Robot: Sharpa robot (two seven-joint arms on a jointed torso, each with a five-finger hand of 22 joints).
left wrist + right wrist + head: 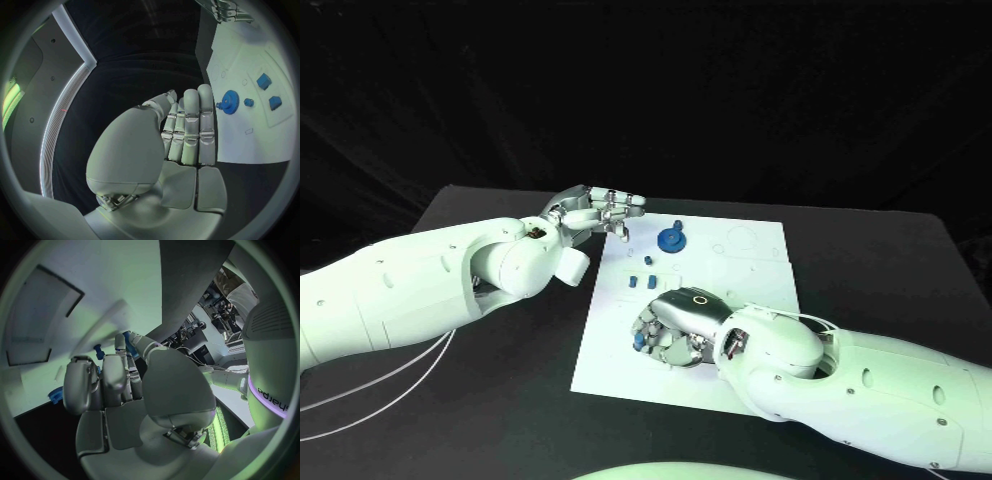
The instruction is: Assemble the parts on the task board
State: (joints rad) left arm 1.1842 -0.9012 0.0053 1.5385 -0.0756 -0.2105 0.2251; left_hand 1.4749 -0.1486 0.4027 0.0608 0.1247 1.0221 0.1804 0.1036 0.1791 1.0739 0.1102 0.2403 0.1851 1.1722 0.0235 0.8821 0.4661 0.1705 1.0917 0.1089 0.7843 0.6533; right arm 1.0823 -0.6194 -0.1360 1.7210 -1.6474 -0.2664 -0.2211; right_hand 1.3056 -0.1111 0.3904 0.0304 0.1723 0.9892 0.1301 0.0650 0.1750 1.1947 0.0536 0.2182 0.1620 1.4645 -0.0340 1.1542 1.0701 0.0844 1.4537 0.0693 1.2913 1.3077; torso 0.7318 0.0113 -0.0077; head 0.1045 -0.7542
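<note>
Two hands work at the task board point(747, 300) on the black bench point(473, 420). At the board's far corner the left hand point(596, 212) hovers, fingers straight and together, holding nothing, just beside a blue gear point(674, 240). Over the board's near part the right hand point(678, 330) curls round a small blue part point(640, 341).

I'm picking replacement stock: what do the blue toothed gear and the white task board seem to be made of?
The blue toothed gear looks like moulded or printed plastic: uniform matte blue, no metallic glint. The white task board looks like a thin, flat, rigid sheet, probably painted plastic or metal: smooth, even white with faint outlines. The exact material can't be confirmed.
</note>
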